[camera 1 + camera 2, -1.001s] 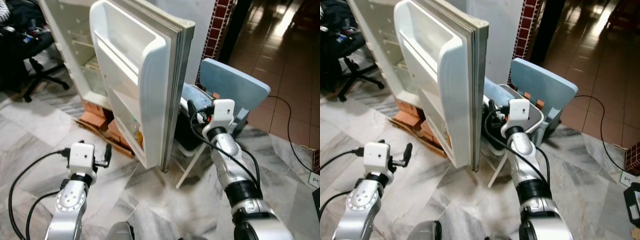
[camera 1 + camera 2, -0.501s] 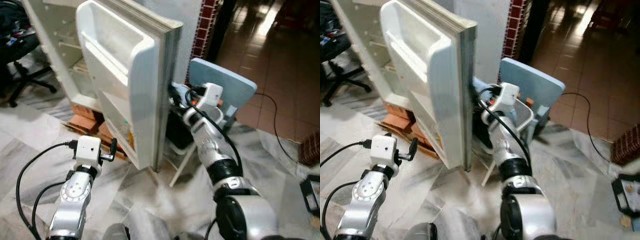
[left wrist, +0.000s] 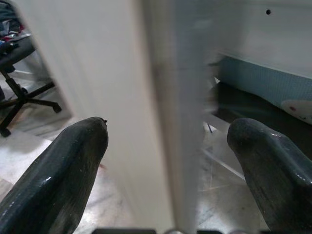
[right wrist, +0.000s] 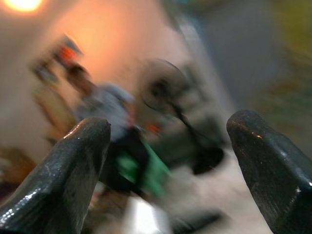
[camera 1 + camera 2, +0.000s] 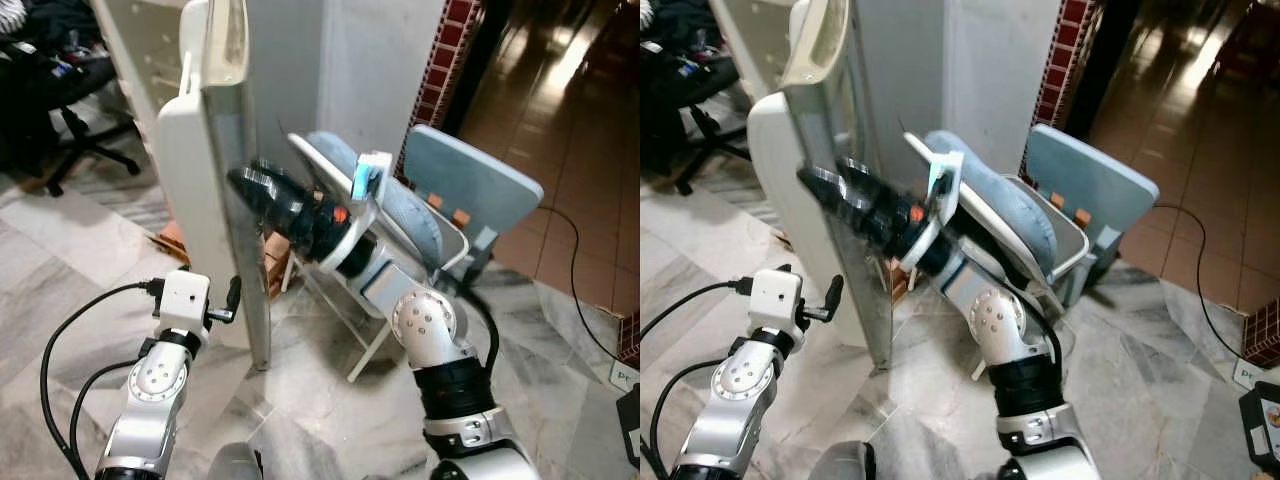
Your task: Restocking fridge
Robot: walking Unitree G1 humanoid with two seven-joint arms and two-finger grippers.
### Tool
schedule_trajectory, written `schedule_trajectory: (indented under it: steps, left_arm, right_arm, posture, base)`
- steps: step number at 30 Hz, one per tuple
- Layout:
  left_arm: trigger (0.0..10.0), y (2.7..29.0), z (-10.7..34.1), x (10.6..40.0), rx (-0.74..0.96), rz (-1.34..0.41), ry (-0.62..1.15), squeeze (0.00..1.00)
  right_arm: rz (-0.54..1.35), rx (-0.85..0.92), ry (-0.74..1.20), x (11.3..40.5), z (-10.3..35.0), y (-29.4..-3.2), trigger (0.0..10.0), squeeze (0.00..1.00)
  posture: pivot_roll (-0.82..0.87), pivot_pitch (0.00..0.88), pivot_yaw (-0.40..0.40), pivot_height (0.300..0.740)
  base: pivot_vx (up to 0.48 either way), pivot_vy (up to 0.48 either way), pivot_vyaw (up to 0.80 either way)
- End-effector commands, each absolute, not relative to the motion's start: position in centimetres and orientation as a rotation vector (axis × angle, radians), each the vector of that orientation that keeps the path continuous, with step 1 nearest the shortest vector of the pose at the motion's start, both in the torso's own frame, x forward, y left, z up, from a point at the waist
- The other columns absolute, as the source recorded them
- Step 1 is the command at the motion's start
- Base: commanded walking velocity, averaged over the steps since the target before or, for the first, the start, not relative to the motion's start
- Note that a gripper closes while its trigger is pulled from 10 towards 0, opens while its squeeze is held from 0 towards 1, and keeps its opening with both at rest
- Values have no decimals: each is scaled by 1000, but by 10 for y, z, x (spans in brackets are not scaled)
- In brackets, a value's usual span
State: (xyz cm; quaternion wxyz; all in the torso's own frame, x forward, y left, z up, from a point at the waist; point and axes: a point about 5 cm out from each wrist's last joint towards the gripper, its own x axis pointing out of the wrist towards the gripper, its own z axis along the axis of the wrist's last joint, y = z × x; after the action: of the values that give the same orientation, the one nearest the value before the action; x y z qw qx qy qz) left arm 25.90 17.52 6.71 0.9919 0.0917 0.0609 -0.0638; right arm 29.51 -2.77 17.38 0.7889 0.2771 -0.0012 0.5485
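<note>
Left eye view: the white fridge door (image 5: 215, 190) stands nearly edge-on, its lower corner close to the marble floor (image 5: 60, 260). The right arm (image 5: 420, 330) reaches across to the door's outer face, its dark gripper blurred against the panel; the right gripper's fingertips cannot be made out here. The left gripper (image 5: 233, 297) is just beside the door's lower edge. Behind the arm stands a pale blue chair (image 5: 470, 185) holding a cushion (image 5: 385, 200), with a red brick pillar (image 5: 445, 50) behind it. A black office chair (image 5: 70, 110) stands at the far left.

Right eye view: the same scene; a black cable (image 5: 1200, 290) trails over the brown tiles (image 5: 1190, 120) to the right.

Left wrist view: the left gripper's two black fingers (image 3: 58, 175) are spread wide, one on either side of the fridge door's edge, not visibly touching it.

Right wrist view: the right gripper (image 4: 165, 161) has its fingers (image 4: 63, 170) held wide apart, nothing between them; the background is too blurred to identify.
</note>
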Motion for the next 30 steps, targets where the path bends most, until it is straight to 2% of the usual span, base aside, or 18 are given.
schedule_trajectory:
  steps: [1,6,7,9,10,11,12,15,21,23,30]
  left_arm:
    - [10000,175,65,258,178,-147,136,0]
    - [10000,170,61,256,167,-186,159,0]
    - [10000,170,61,257,167,-190,159,0]
    - [10000,170,62,258,167,-191,158,0]
    - [10000,171,64,261,169,-182,148,0]
    - [10000,171,64,261,169,-182,148,0]
    - [10000,174,67,263,161,-156,138,0]
    - [10000,180,67,264,170,-125,146,0]
    - [10000,185,67,267,161,-111,146,0]
    - [10000,185,69,270,170,-111,133,0]
    - [10000,185,73,274,158,-106,114,0]
  right_arm:
    - [1150,493,59,295,154,-32,10000,0]
    - [1084,175,231,302,108,-48,10000,0]
    - [1043,98,246,308,103,-50,10000,0]
    - [1022,62,244,311,102,-51,10000,0]
    - [918,3,220,323,103,-55,10000,0]
    - [918,3,220,323,103,-55,10000,0]
    - [797,22,166,334,110,-61,10000,0]
    - [755,72,129,335,113,-65,10000,0]
    - [530,110,94,339,102,-88,10000,0]
    - [403,114,102,340,93,-100,10000,0]
    - [212,143,91,345,91,-121,10000,0]
  posture:
    - [58,19,-32,740]
    - [59,27,-24,740]
    - [60,51,-17,740]
    - [60,55,-15,740]
    - [66,44,-19,740]
    - [66,44,-19,740]
    - [66,44,-19,740]
    - [62,51,-21,740]
    - [58,55,-28,740]
    - [56,51,-26,740]
    - [51,46,-20,740]
  base:
    - [0,0,0]
    - [0,0,0]
    - [0,0,0]
    - [0,0,0]
    - [0,0,0]
    - [0,0,0]
    - [0,0,0]
    - [0,0,0]
    - [0,480,0]
    - [0,480,0]
    - [0,480,0]
